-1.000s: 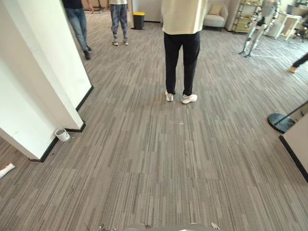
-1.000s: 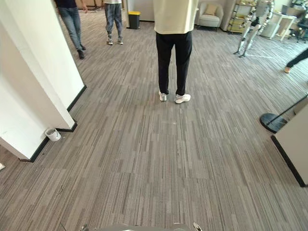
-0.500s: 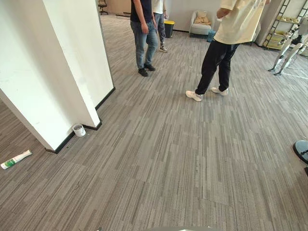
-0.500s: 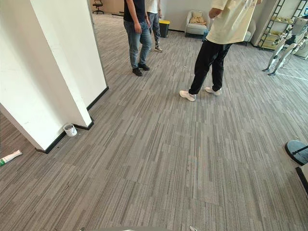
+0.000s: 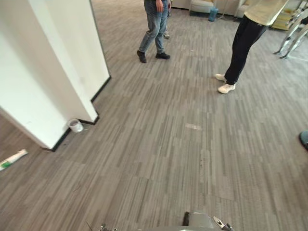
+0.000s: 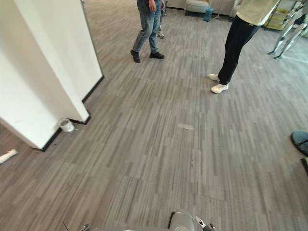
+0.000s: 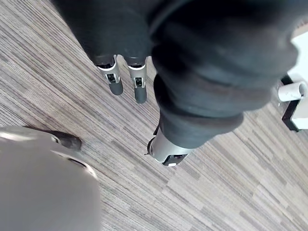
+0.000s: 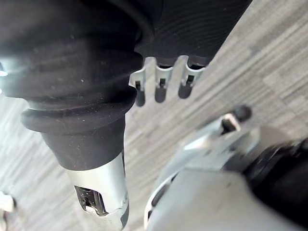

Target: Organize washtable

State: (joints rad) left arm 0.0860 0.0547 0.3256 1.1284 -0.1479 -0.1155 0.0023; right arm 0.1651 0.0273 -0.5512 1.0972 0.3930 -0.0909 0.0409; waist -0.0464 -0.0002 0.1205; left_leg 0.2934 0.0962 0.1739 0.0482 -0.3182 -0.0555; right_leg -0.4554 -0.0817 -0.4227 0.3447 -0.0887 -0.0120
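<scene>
While the left hand (image 7: 138, 84) and right hand (image 8: 161, 89) hung empty, fingers loosely apart, where the washtable stood could not be told. A white cup (image 5: 75, 125), probably light and stiff, best taken round its wall, sat on the floor (image 5: 168, 159) just beside the pillar (image 5: 57, 72); a tube (image 5: 13, 160), likely soft, lay near. A person in jeans (image 5: 155, 29) and a second person (image 5: 243, 43) stood beyond.

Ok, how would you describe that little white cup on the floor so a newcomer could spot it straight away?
Find the big white pillar on the robot's left, edged with black skirting. The cup sits on the floor at the pillar's near corner, against that skirting. It is short and round, unlike the long tube lying farther left.
</scene>
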